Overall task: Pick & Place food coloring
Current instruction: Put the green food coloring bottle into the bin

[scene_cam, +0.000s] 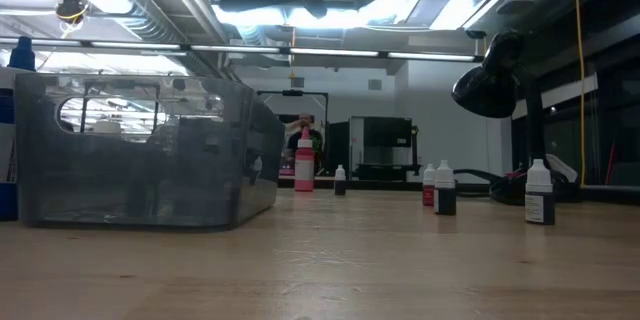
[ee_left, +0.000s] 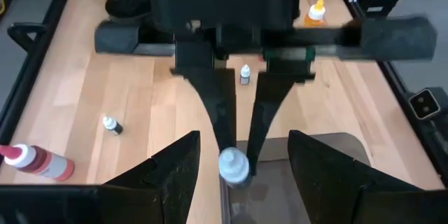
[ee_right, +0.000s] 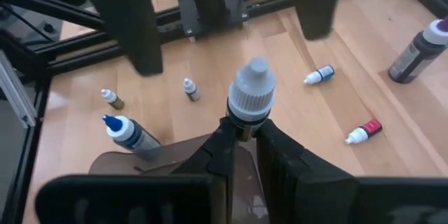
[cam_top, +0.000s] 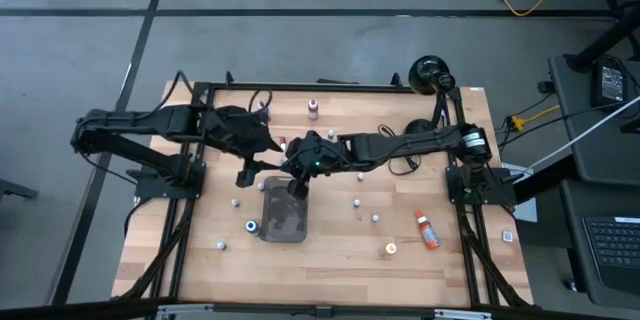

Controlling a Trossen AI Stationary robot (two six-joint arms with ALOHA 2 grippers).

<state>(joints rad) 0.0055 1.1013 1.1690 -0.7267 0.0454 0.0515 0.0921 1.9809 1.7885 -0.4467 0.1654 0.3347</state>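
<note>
My right gripper [ee_right: 241,140] reaches in from the table's right and is shut on one food coloring bottle [ee_right: 248,98] with a ribbed white-grey cap, above the dark grey tray [cam_top: 283,215]. My left gripper [ee_left: 241,182] faces it from the left, open. Its fingers [ee_right: 133,21] stand apart just beyond the bottle and touch nothing. In the left wrist view the cap [ee_left: 233,166] shows at the right gripper's fingertips. Several more small bottles lie or stand on the wooden table [cam_top: 330,250]. My right gripper pinches the bottle's body just under the cap [ee_right: 240,127] between its two fingers, at their free ends. The fingers slant down from the table's right side. The cap end sticks out past the fingertips toward my left gripper, and the bottle is clear of the tray.
Loose bottles: a blue-capped one [ee_right: 129,134] beside the tray, white ones [cam_top: 356,203] at mid-table, an orange one [cam_top: 427,228] at the right, a maroon one [cam_top: 313,108] at the far edge. A black lamp [cam_top: 432,72] stands far right. A black frame rims the table.
</note>
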